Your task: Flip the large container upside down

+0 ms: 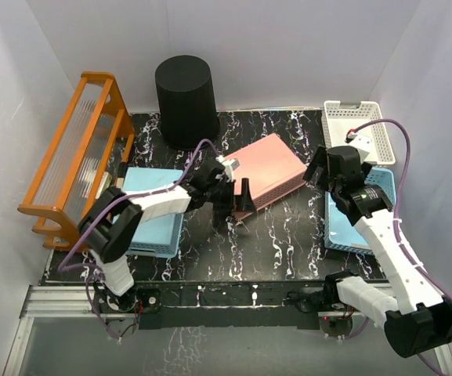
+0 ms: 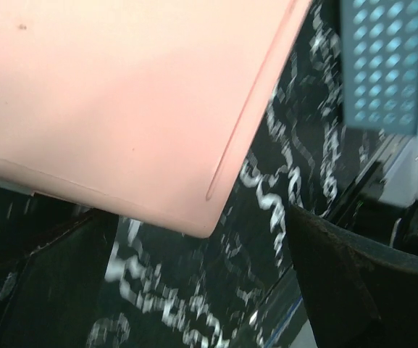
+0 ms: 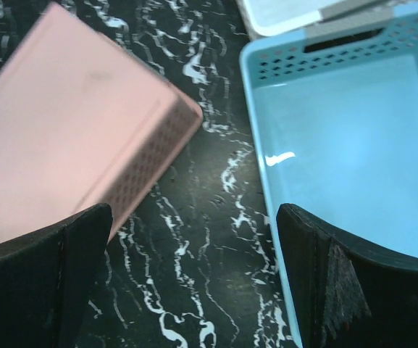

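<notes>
- While the big black round ribbed plastic bucket (image 1: 185, 98) is standing at the far edge of the black marbled tabletop (image 1: 280, 235), well apart from both arms, its top is showing as a flat closed disc. It is probably resting mouth-down already, though I cannot be sure.
- The left claw (image 1: 236, 205) is hovering wide and empty by the near corner of the overturned pink rectangular plastic basket (image 1: 266, 171).
- The right claw (image 1: 317, 168) is gaping wide, holding nothing, between that basket and a light-blue perforated plastic basket (image 3: 353, 145).
- Judging so, little is remaining to do.

large container (image 1: 185, 100) at back, middle basket (image 1: 269, 168) before it, rack (image 1: 73, 157) left
</notes>
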Tool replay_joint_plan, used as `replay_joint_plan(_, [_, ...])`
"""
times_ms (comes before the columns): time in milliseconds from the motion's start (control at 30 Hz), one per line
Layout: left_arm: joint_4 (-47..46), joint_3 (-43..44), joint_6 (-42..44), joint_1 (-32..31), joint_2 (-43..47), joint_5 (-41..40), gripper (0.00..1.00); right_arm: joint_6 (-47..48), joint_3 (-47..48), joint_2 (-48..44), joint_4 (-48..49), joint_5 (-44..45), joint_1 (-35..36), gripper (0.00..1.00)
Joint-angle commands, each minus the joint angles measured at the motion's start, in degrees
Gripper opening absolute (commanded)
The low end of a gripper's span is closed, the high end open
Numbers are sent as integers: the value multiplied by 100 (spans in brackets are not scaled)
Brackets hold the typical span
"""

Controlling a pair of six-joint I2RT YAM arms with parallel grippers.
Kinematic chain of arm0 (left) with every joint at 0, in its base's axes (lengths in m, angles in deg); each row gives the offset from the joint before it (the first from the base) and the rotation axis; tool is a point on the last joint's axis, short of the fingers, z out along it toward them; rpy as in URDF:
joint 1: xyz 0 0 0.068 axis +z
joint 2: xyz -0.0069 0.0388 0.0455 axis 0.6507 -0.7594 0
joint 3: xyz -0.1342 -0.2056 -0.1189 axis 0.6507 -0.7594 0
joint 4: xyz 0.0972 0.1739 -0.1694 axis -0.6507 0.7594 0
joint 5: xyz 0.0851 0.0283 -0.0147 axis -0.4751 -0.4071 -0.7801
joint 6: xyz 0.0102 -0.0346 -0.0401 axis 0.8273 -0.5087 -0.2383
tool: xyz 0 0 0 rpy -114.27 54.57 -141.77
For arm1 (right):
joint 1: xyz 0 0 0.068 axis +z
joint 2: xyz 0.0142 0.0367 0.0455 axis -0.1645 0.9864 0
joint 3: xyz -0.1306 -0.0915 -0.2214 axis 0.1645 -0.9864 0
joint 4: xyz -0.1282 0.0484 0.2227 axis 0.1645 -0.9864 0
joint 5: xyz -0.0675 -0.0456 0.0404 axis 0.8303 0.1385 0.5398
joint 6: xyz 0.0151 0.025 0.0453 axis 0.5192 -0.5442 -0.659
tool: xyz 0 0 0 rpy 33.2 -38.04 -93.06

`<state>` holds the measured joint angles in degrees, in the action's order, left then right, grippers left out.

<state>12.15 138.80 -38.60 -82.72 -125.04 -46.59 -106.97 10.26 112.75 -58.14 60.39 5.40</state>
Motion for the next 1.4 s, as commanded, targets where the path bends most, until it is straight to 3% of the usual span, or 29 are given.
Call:
replay_joint_plan(0, [-1269, 962, -188, -15, -873, 516, 99, -75, 21, 174, -469, 862, -84, 98])
replay_joint_plan(133, [-1736, 1907, -452, -16, -1850, 624, 99, -80, 275, 752, -999, 682, -375, 98])
replay_joint_plan(367, [-1517, 2990, -373, 22, -2849, 220, 99, -722, -47, 1059, -1035, -22, -441, 98])
replay_joint_plan(700, [-613, 2859, -168, 455, -2313, -293, 99, -803, -702, 1056, -521, -156, -875, 90])
replay_joint_plan(800, [-410, 2843, -65, 540, -2066, -365, 99, -841, -908, 1058, -381, -447, -1043, 81])
replay_joint_plan(900, [-321, 2843, -32, 493, -1764, -257, 99, -970, -1136, 1027, -147, -704, -1058, 65])
replay_joint_plan(1033, [-25, 2877, 155, 377, -1318, -206, 99, -1016, -1157, 1006, -75, -865, -1057, 22])
replay_joint_plan(1133, [257, 2875, 230, 352, -884, -211, 99, -822, -946, 835, -169, -1060, -1057, 0])
replay_joint_plan(1367, [1059, 2693, 559, 258, 636, -555, 99, -304, -205, -46, -801, -2645, -1038, 0])
